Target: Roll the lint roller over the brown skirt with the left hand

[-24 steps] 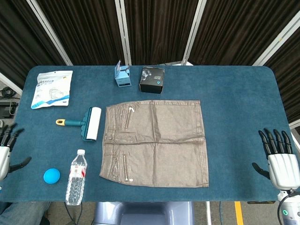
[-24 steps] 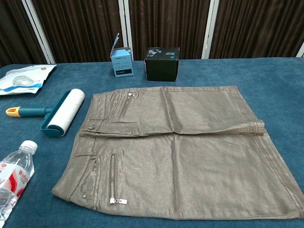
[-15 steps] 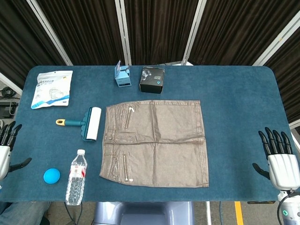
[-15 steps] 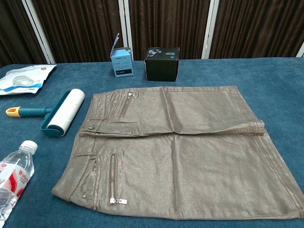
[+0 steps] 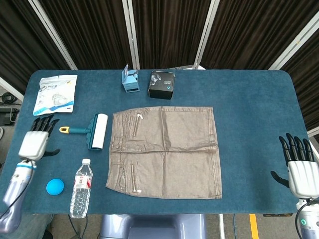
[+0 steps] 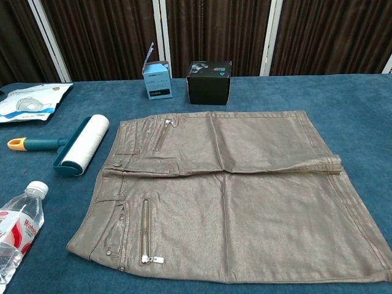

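Left hand (image 5: 36, 142), fingers spread and empty, has moved toward lint roller (image 5: 94, 131)

The lint roller (image 5: 91, 131) (teal frame, white roll, yellow-tipped handle) lies flat just beyond the fingertips of the left hand (image 5: 36, 141), its handle end nearest. The brown skirt (image 5: 165, 151), spread flat, lies past the roller.
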